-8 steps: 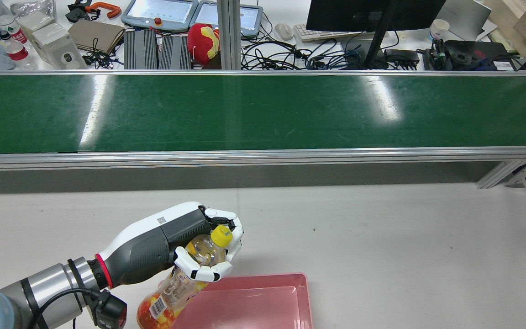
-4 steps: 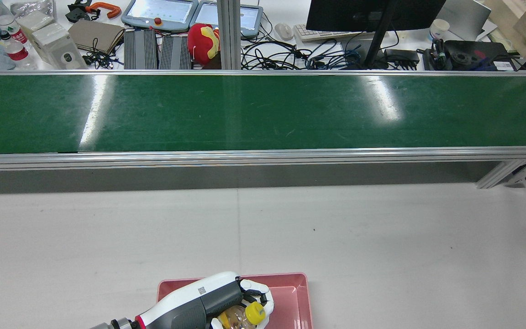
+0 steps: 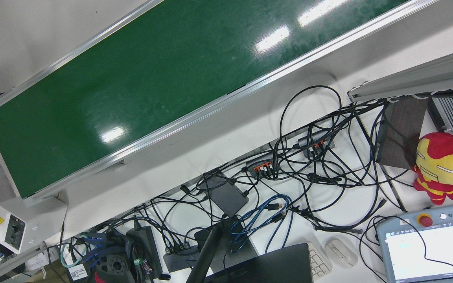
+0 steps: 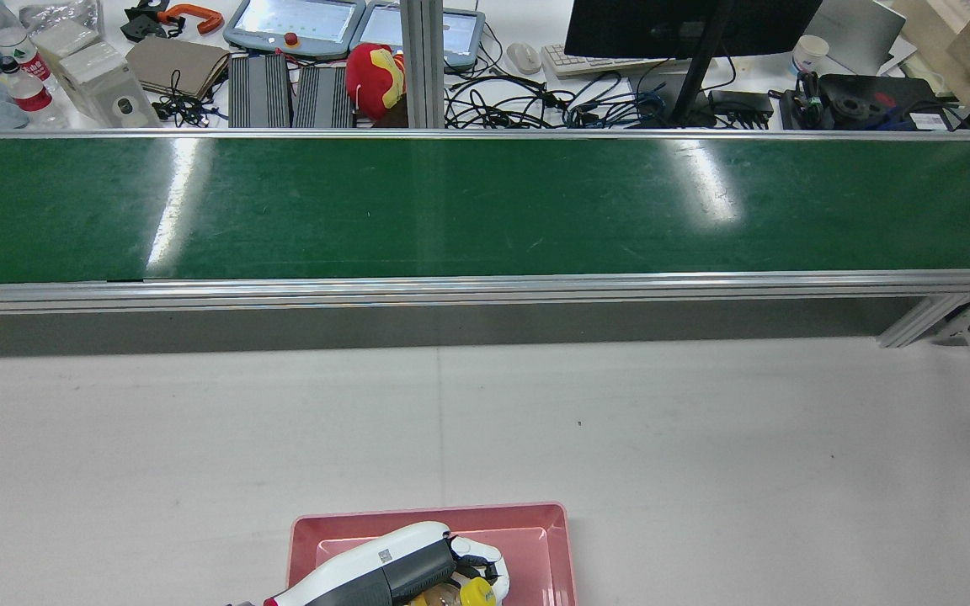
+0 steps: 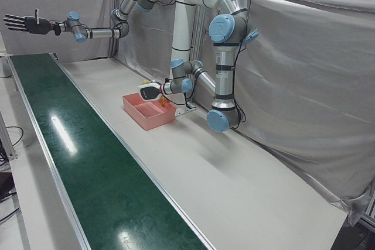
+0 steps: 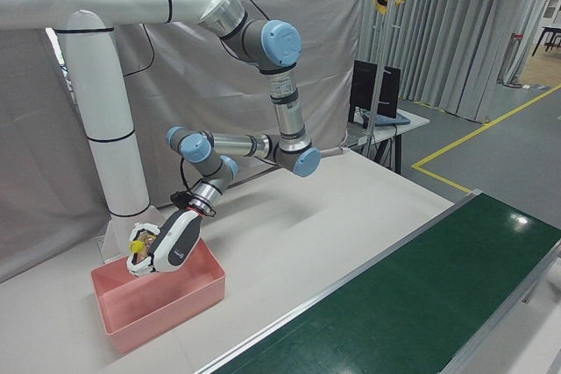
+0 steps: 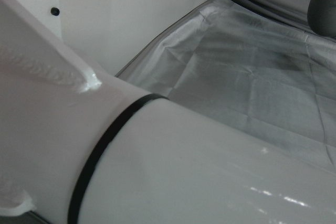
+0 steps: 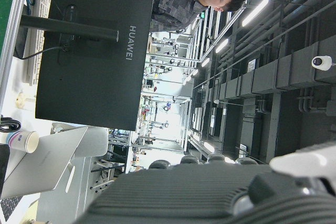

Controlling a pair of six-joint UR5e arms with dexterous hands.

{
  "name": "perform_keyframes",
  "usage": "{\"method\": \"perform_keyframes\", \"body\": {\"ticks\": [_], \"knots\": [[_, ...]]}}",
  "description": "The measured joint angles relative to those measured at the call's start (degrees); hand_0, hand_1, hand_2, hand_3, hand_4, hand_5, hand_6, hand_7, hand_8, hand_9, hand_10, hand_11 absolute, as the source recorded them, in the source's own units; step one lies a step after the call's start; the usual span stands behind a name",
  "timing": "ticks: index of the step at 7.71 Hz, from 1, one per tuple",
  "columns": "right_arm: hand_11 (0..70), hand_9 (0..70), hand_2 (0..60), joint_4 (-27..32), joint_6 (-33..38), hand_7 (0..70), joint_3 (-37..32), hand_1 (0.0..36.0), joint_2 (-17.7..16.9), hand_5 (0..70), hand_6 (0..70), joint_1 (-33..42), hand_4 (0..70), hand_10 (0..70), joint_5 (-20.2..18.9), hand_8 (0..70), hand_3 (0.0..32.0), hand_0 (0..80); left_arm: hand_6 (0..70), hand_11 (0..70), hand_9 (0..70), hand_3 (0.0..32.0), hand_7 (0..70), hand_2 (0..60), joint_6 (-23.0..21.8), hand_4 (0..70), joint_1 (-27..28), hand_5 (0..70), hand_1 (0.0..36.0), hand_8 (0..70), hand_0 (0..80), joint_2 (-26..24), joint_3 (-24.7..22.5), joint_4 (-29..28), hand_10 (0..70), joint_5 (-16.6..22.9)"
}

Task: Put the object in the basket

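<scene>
My left hand (image 4: 405, 568) is shut on a clear drink bottle with a yellow cap (image 4: 477, 592) and an orange label. It holds the bottle over the pink basket (image 4: 554, 539) at the near edge of the white table. The right-front view shows the hand (image 6: 171, 247) tilted down into the basket (image 6: 175, 308), with the cap (image 6: 138, 238) at its fingertips. In the left-front view the hand (image 5: 151, 91) is above the basket (image 5: 147, 114). My right hand (image 5: 22, 23) is raised high at the far end of the conveyor, with its fingers spread and holding nothing.
A long green conveyor belt (image 4: 485, 206) runs across the station beyond the table. Behind it is a desk with cables, a monitor, teach pendants and a red plush toy (image 4: 374, 77). The white arm pedestal (image 6: 105, 120) stands behind the basket.
My left hand has carried the bottle from beside the basket to over it, moving toward the near edge and lower; it keeps hold of the bottle.
</scene>
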Motion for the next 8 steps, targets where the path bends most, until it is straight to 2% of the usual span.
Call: {"method": "perform_keyframes", "body": {"ticks": [2,3,5,6,7,8], "knots": [[0.0,0.0,0.0,0.0,0.0,0.0,0.0,0.0,0.0,0.0,0.0,0.0,0.0,0.0,0.0,0.0,0.0,0.0,5.8,32.4,21.8,0.0,10.0,0.0,0.18,13.3,-0.47,50.0,11.6,17.2,53.7,0.27,-4.76,4.97,21.3,0.02],[0.0,0.0,0.0,0.0,0.0,0.0,0.0,0.0,0.0,0.0,0.0,0.0,0.0,0.0,0.0,0.0,0.0,0.0,3.3,28.6,19.8,0.0,6.1,0.0,0.38,11.0,-0.5,44.1,10.1,15.9,53.5,0.33,-6.87,7.67,18.7,0.02],[0.0,0.0,0.0,0.0,0.0,0.0,0.0,0.0,0.0,0.0,0.0,0.0,0.0,0.0,0.0,0.0,0.0,0.0,0.0,20.2,14.4,0.0,3.8,0.0,0.67,4.8,-0.3,29.7,7.0,11.9,51.9,1.02,-8.82,10.4,13.0,0.02],[0.0,0.0,0.0,0.0,0.0,0.0,0.0,0.0,0.0,0.0,0.0,0.0,0.0,0.0,0.0,0.0,0.0,0.0,0.0,16.6,12.4,0.0,3.1,0.0,0.77,1.2,-0.11,27.3,4.3,10.6,50.2,1.28,-9.11,10.82,10.7,0.0],[0.0,0.0,0.0,0.0,0.0,0.0,0.0,0.0,0.0,0.0,0.0,0.0,0.0,0.0,0.0,0.0,0.0,0.0,0.0,13.5,10.8,0.6,2.2,0.0,0.84,0.0,0.02,25.0,0.0,9.4,46.7,1.4,-9.28,10.96,8.9,0.01],[0.0,0.0,0.0,0.0,0.0,0.0,0.0,0.0,0.0,0.0,0.0,0.0,0.0,0.0,0.0,0.0,0.0,0.0,0.0,11.1,9.8,1.8,1.2,0.0,0.87,0.0,0.0,22.9,0.0,8.3,27.3,1.43,-9.41,11.03,7.8,0.1]]}}
